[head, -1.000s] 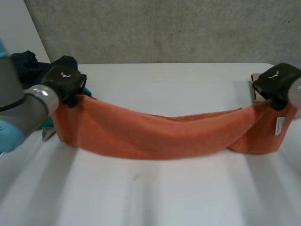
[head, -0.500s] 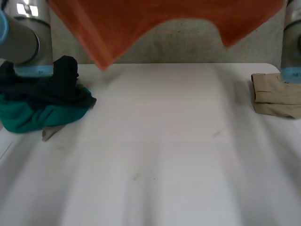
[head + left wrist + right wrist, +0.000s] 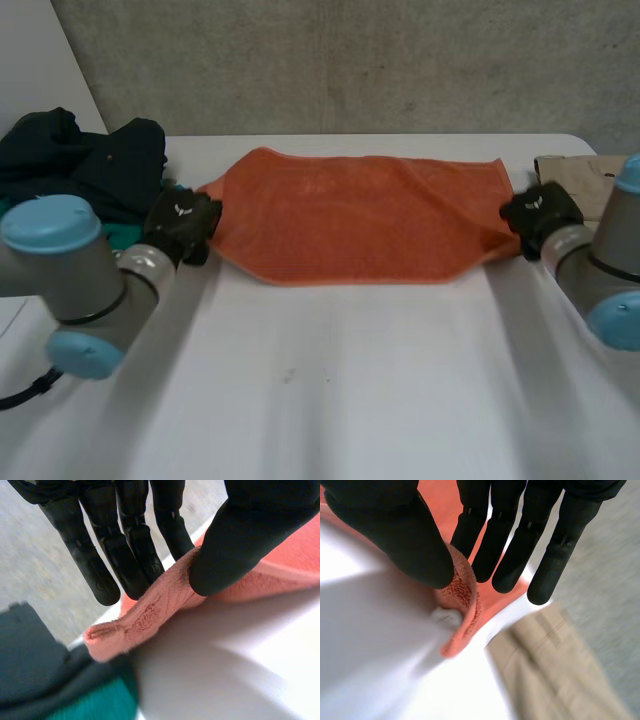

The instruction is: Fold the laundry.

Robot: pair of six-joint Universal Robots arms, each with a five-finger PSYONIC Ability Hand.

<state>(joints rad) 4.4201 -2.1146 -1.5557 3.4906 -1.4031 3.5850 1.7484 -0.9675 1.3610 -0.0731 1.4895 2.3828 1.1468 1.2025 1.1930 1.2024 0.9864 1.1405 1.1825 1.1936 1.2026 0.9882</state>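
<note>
- Left hand (image 3: 250, 525): the thumb and the straight fingers (image 3: 131, 555) pinch a corner of the orange towel (image 3: 360, 215) at its left end; the fingertips are partly hidden behind the cloth
- Right hand (image 3: 390, 525): the thumb presses a bunched corner at the towel's right end against the straight fingers (image 3: 517, 550); a small white patch lies just beside the fold and is too blurred to identify
- In the head view both hands sit low at the table, backs up, so the grip itself is hidden there
- Towel: looped terry pile with a flat ribbed hem band at the left corner; roughly rectangular, spread on the far middle of the white table (image 3: 330, 400), with its near edge bowed and wrinkles near the right end
- Pile of clothes (image 3: 90, 160): dark, rumpled fabric over a green piece, just beside the left hand; its near part is covered by the left arm (image 3: 75, 290)
- Beige garment (image 3: 590, 170): smooth woven cloth, folded flat, just beyond the right hand; partly covered by the right arm (image 3: 610, 260) and cut off at the frame edge
- Rough grey concrete wall (image 3: 350, 60) behind the table
</note>
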